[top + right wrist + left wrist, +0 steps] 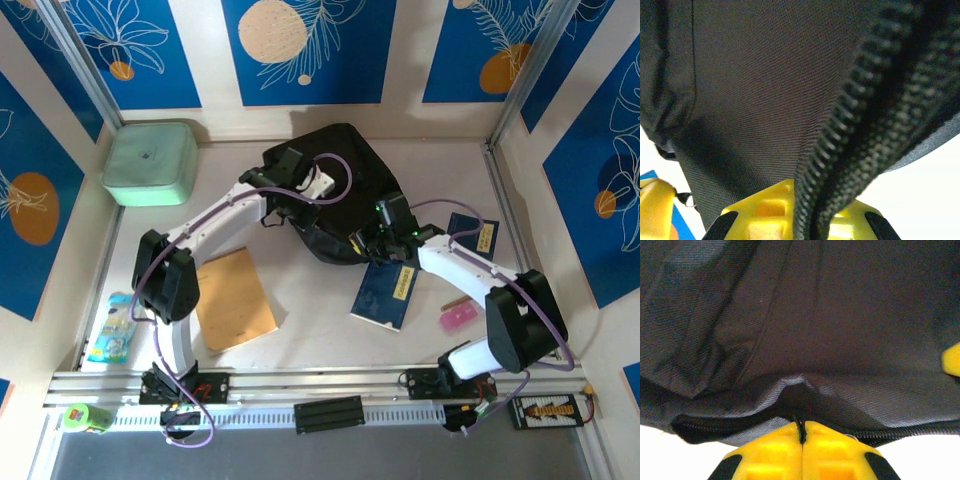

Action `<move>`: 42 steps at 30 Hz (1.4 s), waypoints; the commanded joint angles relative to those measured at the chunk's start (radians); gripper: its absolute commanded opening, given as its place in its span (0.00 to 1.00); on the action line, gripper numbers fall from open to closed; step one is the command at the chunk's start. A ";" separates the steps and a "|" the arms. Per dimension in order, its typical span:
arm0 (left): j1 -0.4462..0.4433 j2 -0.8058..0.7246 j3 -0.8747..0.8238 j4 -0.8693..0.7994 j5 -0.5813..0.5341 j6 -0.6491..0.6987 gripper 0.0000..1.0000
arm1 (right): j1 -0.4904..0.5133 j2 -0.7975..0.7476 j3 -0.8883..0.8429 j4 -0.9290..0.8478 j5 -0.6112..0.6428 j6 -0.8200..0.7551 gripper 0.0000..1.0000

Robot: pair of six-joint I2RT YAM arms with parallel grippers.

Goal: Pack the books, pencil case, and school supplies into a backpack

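At the middle of the table (310, 342), I hold the black backpack (340, 150) two-handed: my left claw (801, 432) clenched on the zipper's pull, my right claw (805, 200) clamped on the zipper edge. Spreading evenly, without tugging, should open its mouth; the books (384, 292) wait just beside it.

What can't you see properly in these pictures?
Inside of the backpack: top view, its black fabric and the arms hide it.
Words on the books' labels: top view, too small.
What the pale packet holds: top view, too small and blurry.
How far the zipper is open: right wrist view, too close, cut off by the edges.
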 commanded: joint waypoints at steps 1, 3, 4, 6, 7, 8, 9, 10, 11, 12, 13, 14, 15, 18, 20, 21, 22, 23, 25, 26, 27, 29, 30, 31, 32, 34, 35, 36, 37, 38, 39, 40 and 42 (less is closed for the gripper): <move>0.046 0.009 0.069 -0.043 0.112 0.080 0.00 | 0.013 0.034 0.005 -0.150 -0.005 -0.076 0.00; 0.045 0.022 0.099 -0.065 0.169 0.097 0.00 | 0.019 0.042 -0.003 -0.153 -0.009 -0.072 0.00; 0.045 0.030 0.112 -0.078 0.204 0.108 0.00 | 0.018 0.045 -0.006 -0.156 -0.010 -0.070 0.00; 0.046 0.053 0.139 -0.103 0.243 0.123 0.00 | 0.019 0.046 -0.009 -0.162 -0.009 -0.075 0.00; 0.046 0.069 0.154 -0.118 0.255 0.131 0.00 | 0.017 0.046 -0.006 -0.172 -0.004 -0.080 0.00; 0.046 0.082 0.168 -0.130 0.257 0.133 0.00 | 0.018 0.043 -0.004 -0.177 0.001 -0.086 0.00; 0.046 0.101 0.184 -0.141 0.241 0.131 0.00 | 0.017 0.041 -0.003 -0.183 0.011 -0.094 0.00; 0.046 0.119 0.199 -0.155 0.221 0.127 0.00 | 0.017 0.039 0.000 -0.191 0.017 -0.102 0.00; 0.045 0.133 0.211 -0.164 0.198 0.123 0.00 | 0.016 0.037 0.004 -0.200 0.024 -0.107 0.00; 0.045 0.147 0.223 -0.166 0.154 0.110 0.00 | 0.015 0.038 0.005 -0.206 0.028 -0.113 0.00; 0.045 0.155 0.228 -0.160 0.100 0.094 0.00 | 0.013 0.036 0.003 -0.212 0.032 -0.117 0.00; 0.046 0.162 0.231 -0.155 0.053 0.084 0.00 | 0.012 0.036 0.000 -0.214 0.034 -0.119 0.00; 0.045 0.167 0.234 -0.149 -0.004 0.071 0.00 | 0.008 0.035 -0.004 -0.218 0.039 -0.118 0.00; 0.054 0.178 0.247 -0.158 -0.093 0.048 0.00 | 0.002 0.031 -0.012 -0.250 0.064 -0.119 0.00; 0.058 0.177 0.246 -0.167 -0.136 0.029 0.00 | -0.003 0.024 -0.019 -0.264 0.084 -0.117 0.00; 0.059 0.174 0.245 -0.170 -0.171 0.014 0.00 | -0.006 0.018 -0.022 -0.275 0.093 -0.115 0.00; 0.062 0.170 0.241 -0.172 -0.211 -0.003 0.00 | -0.009 0.015 -0.024 -0.283 0.103 -0.114 0.00; 0.067 0.164 0.237 -0.173 -0.245 -0.018 0.00 | -0.013 0.011 -0.026 -0.291 0.111 -0.111 0.00; 0.080 0.142 0.221 -0.171 -0.259 -0.050 0.00 | -0.020 0.003 -0.031 -0.291 0.118 -0.110 0.00; 0.086 0.128 0.210 -0.165 -0.225 -0.058 0.00 | -0.025 0.003 -0.032 -0.282 0.115 -0.115 0.00; 0.091 0.108 0.191 -0.152 -0.159 -0.059 0.00 | -0.028 0.002 -0.032 -0.263 0.104 -0.131 0.00; 0.091 0.064 0.143 -0.104 -0.024 -0.056 0.00 | -0.031 0.003 -0.019 -0.237 0.087 -0.167 0.00; 0.091 0.044 0.117 -0.081 0.085 -0.050 0.00 | -0.030 0.001 -0.017 -0.198 0.058 -0.202 0.00; 0.091 0.025 0.095 -0.058 0.165 -0.049 0.00 | -0.034 0.003 -0.014 -0.150 0.021 -0.237 0.02; 0.088 0.011 0.077 -0.033 0.212 -0.059 0.00 | -0.036 0.004 -0.009 -0.118 -0.015 -0.260 0.07; 0.088 -0.012 0.033 0.017 0.255 -0.099 0.00 | -0.033 -0.002 0.011 -0.097 -0.047 -0.304 0.23; 0.088 -0.022 0.013 0.040 0.259 -0.117 0.00 | -0.028 -0.014 0.017 -0.095 -0.049 -0.320 0.34; 0.088 -0.029 -0.002 0.058 0.261 -0.134 0.00 | -0.025 -0.031 0.021 -0.091 -0.047 -0.335 0.43; 0.088 -0.037 -0.017 0.076 0.253 -0.151 0.00 | -0.020 -0.052 0.024 -0.087 -0.048 -0.351 0.49; 0.088 -0.049 -0.037 0.098 0.241 -0.174 0.00 | -0.018 -0.070 0.031 -0.089 -0.053 -0.378 0.54; 0.088 -0.061 -0.055 0.117 0.234 -0.187 0.00 | -0.016 -0.094 0.043 -0.105 -0.053 -0.411 0.57; 0.090 -0.073 -0.068 0.133 0.231 -0.197 0.01 | -0.015 -0.116 0.053 -0.121 -0.051 -0.438 0.59; 0.090 -0.098 -0.096 0.163 0.225 -0.210 0.01 | -0.011 -0.162 0.066 -0.154 -0.038 -0.507 0.63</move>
